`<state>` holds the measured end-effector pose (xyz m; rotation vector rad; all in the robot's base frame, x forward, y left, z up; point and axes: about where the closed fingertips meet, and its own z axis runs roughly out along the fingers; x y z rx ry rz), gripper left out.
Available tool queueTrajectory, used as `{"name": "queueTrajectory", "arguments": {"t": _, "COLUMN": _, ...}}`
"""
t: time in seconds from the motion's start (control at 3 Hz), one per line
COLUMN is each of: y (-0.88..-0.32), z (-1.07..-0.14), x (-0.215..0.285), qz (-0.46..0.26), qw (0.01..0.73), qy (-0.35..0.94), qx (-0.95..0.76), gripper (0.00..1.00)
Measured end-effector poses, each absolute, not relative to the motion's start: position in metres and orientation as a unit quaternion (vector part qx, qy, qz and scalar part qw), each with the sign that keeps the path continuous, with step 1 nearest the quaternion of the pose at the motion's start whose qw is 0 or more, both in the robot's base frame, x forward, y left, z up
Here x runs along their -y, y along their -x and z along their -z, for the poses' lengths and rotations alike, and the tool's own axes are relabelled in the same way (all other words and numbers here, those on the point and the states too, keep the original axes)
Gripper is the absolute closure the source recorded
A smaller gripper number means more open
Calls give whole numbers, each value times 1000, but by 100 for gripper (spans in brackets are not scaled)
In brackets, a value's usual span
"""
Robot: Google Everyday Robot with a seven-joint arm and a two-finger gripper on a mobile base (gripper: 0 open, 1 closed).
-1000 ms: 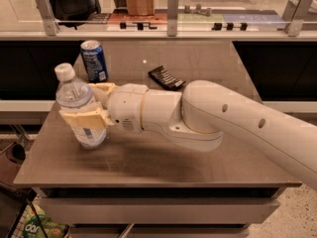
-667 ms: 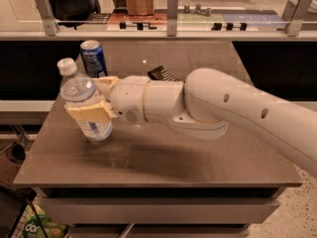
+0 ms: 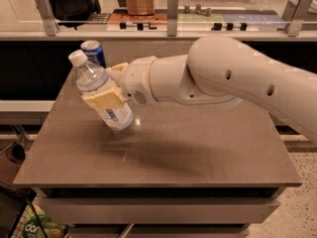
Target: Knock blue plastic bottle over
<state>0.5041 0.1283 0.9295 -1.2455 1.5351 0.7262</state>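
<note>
The blue plastic bottle point(image 3: 92, 79), clear with a white cap and a white-and-blue label, is at the left of the table. It leans with its cap up and to the left, and its base is just over the tabletop. My gripper point(image 3: 110, 86) reaches in from the right and is shut on the bottle's middle. One tan finger point(image 3: 103, 99) crosses the front of the bottle and the other shows behind it. The big white arm point(image 3: 223, 73) spans the table's right half.
A shorter blue soda can point(image 3: 94, 50) stands upright just behind the bottle near the table's far left edge. The brown table point(image 3: 198, 148) has open edges at front and left. A glass rail with metal posts point(image 3: 172, 6) runs behind. A green bag point(image 3: 34, 227) lies on the floor at lower left.
The bottle has gone from nearly upright to leaning clearly to the left in my gripper. The arm has risen and shifted a little to the right.
</note>
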Motion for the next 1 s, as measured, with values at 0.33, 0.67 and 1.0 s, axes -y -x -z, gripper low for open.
{"name": "queueTrajectory", "arguments": {"t": 0.33, "y": -496, "z": -924, "x": -115, "qz": -253, "qw": 459, "qy": 533, "qx": -664, "gripper": 100}}
{"name": "queueTrajectory", "arguments": {"t": 0.67, "y": -487, "z": -923, "x": -104, "qz": -219, "qw": 425, "qy": 541, "qx": -692, "gripper": 100}}
{"name": "queueTrajectory", "arguments": {"t": 1.0, "y": -479, "z": -932, "x": -100, "qz": -181, "qw": 387, "qy": 559, "qx": -710, "gripper": 100}}
